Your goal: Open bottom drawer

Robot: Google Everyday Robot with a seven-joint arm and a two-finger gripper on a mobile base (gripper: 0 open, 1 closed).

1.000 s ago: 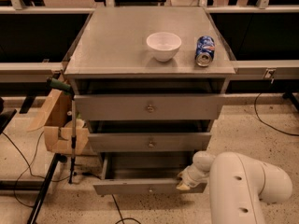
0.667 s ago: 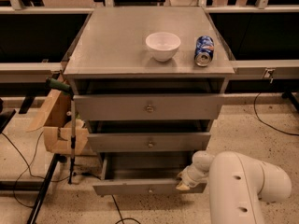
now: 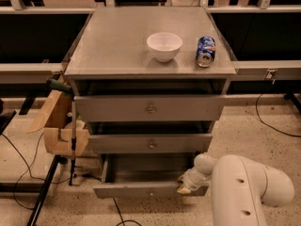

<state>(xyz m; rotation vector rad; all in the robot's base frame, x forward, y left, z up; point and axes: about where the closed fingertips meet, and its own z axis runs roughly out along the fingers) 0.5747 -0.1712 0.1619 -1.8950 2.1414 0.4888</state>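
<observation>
One bottom drawer (image 3: 141, 190) pulled out; gripper (image 3: 186, 188) at front

White bowl (image 3: 164, 45) beside blue can (image 3: 205, 51)

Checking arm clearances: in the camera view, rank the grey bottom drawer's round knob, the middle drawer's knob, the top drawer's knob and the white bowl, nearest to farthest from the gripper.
The gripper is at the right end of the bottom drawer.
1. Its round knob, just left.
2. Middle drawer's knob, up-left.
3. Top drawer's knob, higher.
4. White bowl, on the cabinet top.
</observation>
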